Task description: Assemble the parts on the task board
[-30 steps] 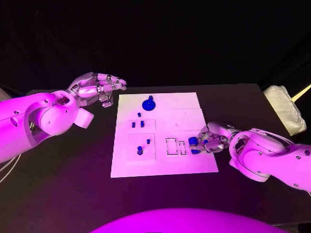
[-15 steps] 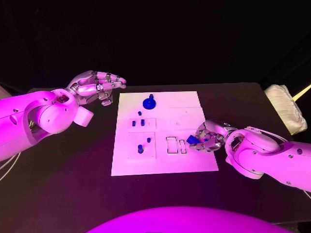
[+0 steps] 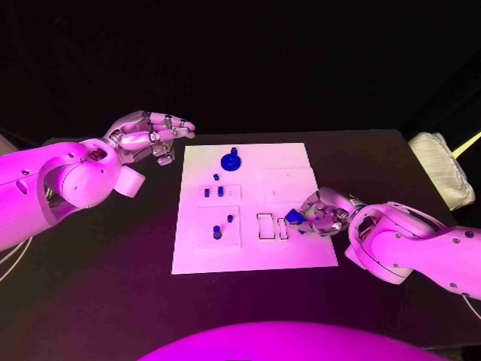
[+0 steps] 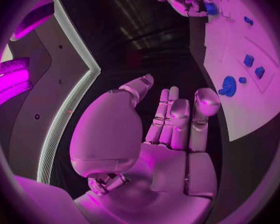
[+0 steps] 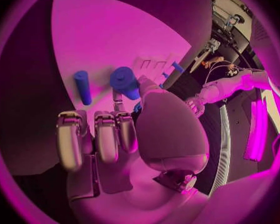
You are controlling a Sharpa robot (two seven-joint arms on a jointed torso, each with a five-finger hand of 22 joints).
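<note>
The white task board lies in the middle of the black table. A large round blue part stands near its far edge, and small blue parts stand in its left panels. My right hand rests over the board's right side and pinches a blue part between thumb and a finger, beside two empty rectangular slots. In the right wrist view that round-headed part sits at my fingertips, with a blue cylinder lying on the board beside it. My left hand hovers off the board's far left corner, fingers apart, holding nothing.
A pale folded cloth lies at the table's right edge. Bare black table stretches left of and in front of the board. In the left wrist view the board lies beyond my left hand's fingers.
My right hand has shifted slightly left and toward the far side with the blue part in its pinch. The left hand has barely moved.
</note>
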